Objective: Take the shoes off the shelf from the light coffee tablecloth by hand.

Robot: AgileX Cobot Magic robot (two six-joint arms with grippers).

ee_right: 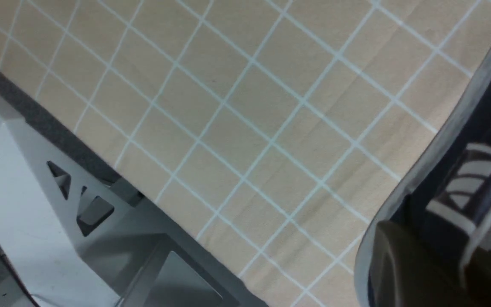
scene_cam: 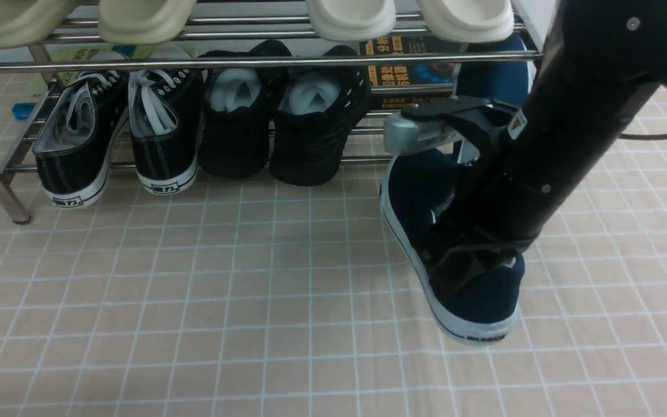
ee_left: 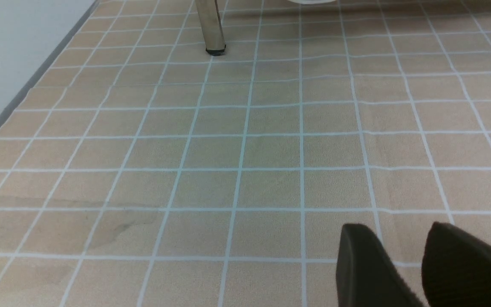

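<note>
**Inspector:** Count?
**Clerk:** On the shelf (scene_cam: 252,61): four cream slippers (scene_cam: 351,20), two laced sneakers (scene_cam: 79,150), two black knit shoes (scene_cam: 310,133). One navy shoe (scene_cam: 409,185) is off it.
**Inspector:** Jaws?
**Clerk:** The right gripper (scene_cam: 466,260) is clamped on that shoe's collar, sole below the jaws, over the tablecloth (scene_cam: 194,289). The left gripper (ee_left: 399,232) is slightly parted and empty.

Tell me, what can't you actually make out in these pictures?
- Right gripper: front view, jaws buried inside the held navy shoe, beneath the arm.
- Other navy shoe: front view, mostly behind the arm, on the shelf.
- Left gripper: left wrist view, only two fingertips show; the rest is cut by the frame edge.
- Pale slippers: front view, cropped by the top edge.
</note>
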